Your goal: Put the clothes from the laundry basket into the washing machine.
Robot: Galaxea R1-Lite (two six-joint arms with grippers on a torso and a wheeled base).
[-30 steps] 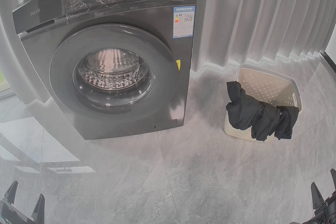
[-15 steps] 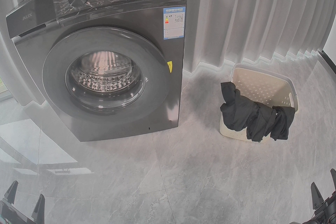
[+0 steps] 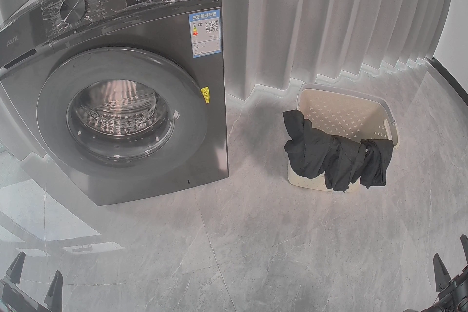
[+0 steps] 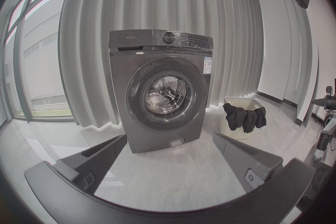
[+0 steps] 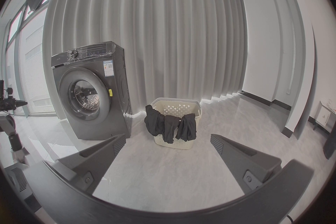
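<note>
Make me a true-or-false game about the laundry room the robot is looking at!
1. The black clothes hang over the rim of the cream plastic laundry basket. True.
2. The basket sits on top of the dark grey washing machine. False: it stands on the grey tiled floor, to the machine's right.
3. The right claw is holding the clothes. False: the right claw and the left claw are both open, empty and well away from the basket.
4. A grey pleated curtain hangs behind the machine and the basket. True.
</note>
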